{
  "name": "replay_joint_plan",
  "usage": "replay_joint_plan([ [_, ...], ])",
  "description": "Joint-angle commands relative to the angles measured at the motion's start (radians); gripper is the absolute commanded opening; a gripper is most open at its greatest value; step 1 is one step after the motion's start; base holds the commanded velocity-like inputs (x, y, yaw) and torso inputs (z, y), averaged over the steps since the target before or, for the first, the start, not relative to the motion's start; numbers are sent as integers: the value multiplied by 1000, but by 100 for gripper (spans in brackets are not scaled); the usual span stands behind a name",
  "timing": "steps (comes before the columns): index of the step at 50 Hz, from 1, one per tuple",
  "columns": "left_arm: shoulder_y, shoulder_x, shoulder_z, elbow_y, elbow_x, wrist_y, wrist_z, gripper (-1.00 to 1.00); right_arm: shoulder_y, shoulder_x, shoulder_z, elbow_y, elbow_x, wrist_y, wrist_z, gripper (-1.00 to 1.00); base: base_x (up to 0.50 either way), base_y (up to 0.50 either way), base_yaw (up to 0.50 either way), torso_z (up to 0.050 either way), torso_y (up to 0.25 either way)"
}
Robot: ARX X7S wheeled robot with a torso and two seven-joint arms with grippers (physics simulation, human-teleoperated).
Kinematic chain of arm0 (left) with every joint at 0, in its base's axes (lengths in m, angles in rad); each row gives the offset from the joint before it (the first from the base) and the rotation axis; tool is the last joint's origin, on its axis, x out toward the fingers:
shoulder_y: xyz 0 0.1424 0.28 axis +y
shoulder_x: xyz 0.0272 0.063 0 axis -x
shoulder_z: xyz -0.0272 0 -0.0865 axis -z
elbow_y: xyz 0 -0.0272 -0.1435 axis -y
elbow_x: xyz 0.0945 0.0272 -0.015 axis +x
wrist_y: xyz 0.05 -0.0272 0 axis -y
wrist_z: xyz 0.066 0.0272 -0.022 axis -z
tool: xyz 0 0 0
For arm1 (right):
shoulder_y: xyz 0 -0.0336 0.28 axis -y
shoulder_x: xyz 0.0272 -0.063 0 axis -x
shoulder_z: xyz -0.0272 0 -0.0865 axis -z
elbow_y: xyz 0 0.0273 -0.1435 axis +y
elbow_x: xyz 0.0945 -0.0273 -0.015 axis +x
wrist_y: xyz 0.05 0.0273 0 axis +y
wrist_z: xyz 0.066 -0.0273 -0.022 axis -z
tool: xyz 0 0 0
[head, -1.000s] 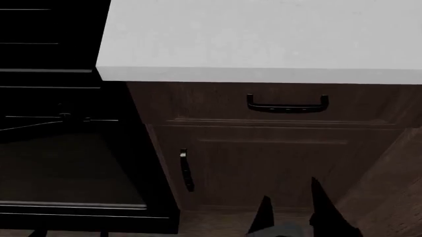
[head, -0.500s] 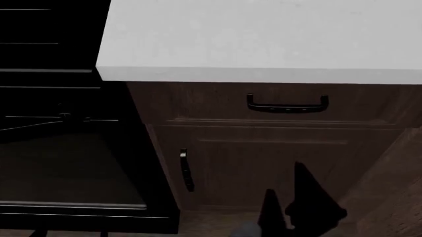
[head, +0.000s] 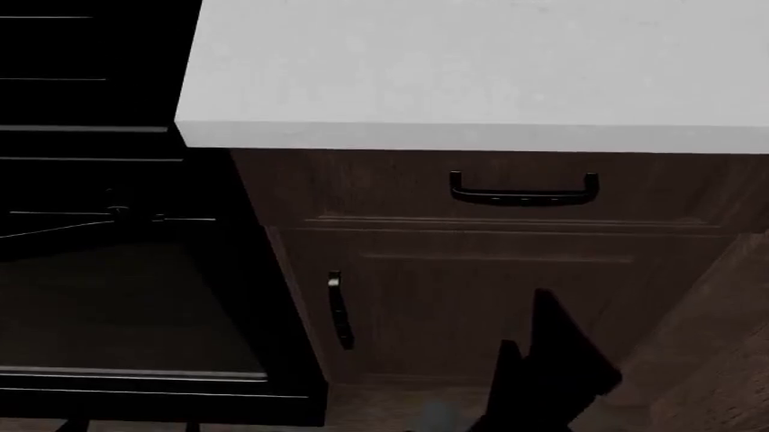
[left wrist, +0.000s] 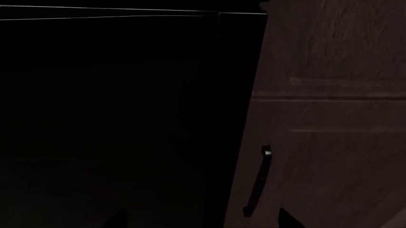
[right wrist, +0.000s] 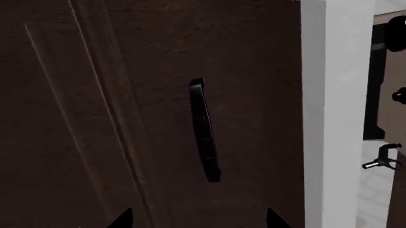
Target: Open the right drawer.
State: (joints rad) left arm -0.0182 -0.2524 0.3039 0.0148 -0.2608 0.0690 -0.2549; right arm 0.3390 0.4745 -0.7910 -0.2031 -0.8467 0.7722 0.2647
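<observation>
The right drawer (head: 397, 184) is a shallow dark wood-grain front just under the white countertop (head: 481, 72), and it is closed. Its horizontal black bar handle (head: 524, 191) sits at the centre. My right gripper (head: 524, 322) is below the handle, in front of the cabinet door, clear of the drawer. In the right wrist view the handle (right wrist: 204, 130) lies ahead between my spread fingertips (right wrist: 120, 220), so the right gripper (right wrist: 198, 221) is open and empty. My left gripper (left wrist: 203, 224) shows both fingertips (left wrist: 288, 220), spread apart, at the bottom edge of its view.
The taller cabinet door (head: 481, 306) with a vertical black handle (head: 340, 310) is under the drawer; that handle also shows in the left wrist view (left wrist: 257, 183). The black oven (head: 108, 270) stands to the left. The countertop edge (right wrist: 323, 114) overhangs the drawer.
My right gripper has risen and shifted left in the head view, toward the drawer handle, with its fingers turned. The drawer has not moved.
</observation>
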Motion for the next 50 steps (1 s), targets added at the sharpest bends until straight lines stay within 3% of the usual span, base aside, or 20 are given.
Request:
replay_joint_plan([
  [1, -2, -2, 7, -2, 0, -1, -5, 100, 45, -10, -27, 106, -38, 6, 11, 100, 0, 0, 0, 0, 0],
  [16, -3, -8, 16, 3, 4, -1, -12, 100, 130, -35, -61, 247, -70, -6, 14, 100, 0, 0, 0, 0, 0],
  [18, -5, -7, 15, -8, 0, 5, -9, 100, 153, -33, -115, 281, -148, 22, -13, 100, 0, 0, 0, 0, 0],
  [50, -21, -12, 31, -23, -6, -12, -18, 100, 332, -75, -141, 476, -168, -15, -50, 100, 0, 0, 0, 0, 0],
])
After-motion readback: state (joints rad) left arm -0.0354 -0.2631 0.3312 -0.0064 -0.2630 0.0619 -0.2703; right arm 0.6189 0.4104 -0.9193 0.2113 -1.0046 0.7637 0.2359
